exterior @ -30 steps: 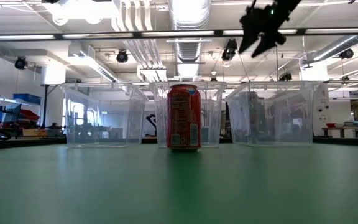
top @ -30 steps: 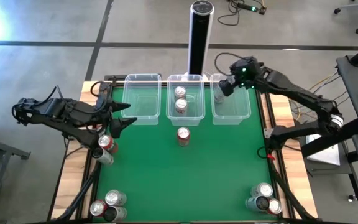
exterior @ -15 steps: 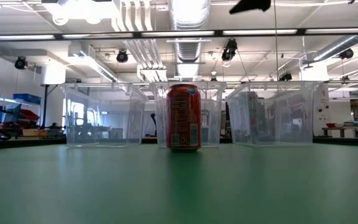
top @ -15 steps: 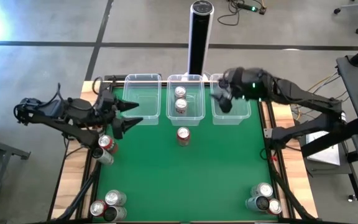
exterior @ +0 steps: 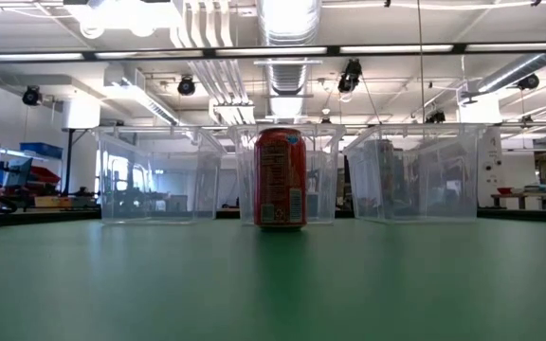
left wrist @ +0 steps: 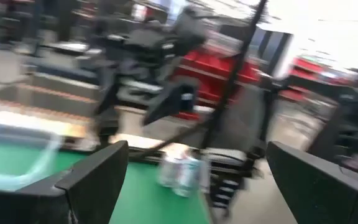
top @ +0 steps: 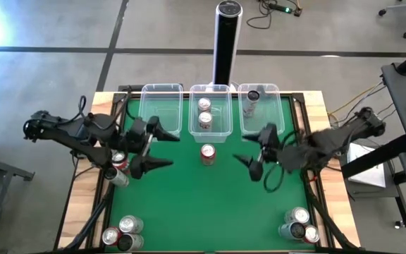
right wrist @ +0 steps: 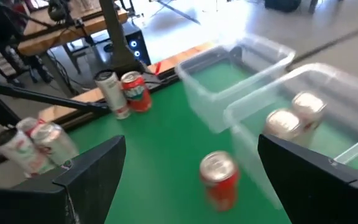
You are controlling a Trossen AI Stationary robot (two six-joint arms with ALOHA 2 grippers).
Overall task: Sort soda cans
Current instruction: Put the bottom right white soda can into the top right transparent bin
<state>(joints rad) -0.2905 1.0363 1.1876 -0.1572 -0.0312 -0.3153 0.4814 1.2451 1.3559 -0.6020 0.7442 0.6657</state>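
Note:
A red soda can (top: 208, 153) stands upright on the green mat in front of the middle clear tub (top: 222, 131); the low view shows this can (exterior: 281, 178) and the right wrist view shows it too (right wrist: 219, 177). Two cans (top: 204, 113) stand in the middle tub and one can (top: 252, 99) in the right tub (top: 272, 127). My left gripper (top: 169, 150) is open, to the left of the red can. My right gripper (top: 245, 166) is open, to the can's right. Both point at it and are apart from it.
The left tub (top: 161, 130) holds nothing. Two cans (top: 118, 168) stand at the mat's left edge, under my left arm. Can clusters sit at the near left (top: 122, 236) and near right (top: 298, 226) corners. A tall black post (top: 227, 42) rises behind the tubs.
My right gripper has swung from over the right tub toward the near edge and the table's middle, turning to point left; a can now shows in that tub. My left gripper has gone toward the table's right, closer to the red can.

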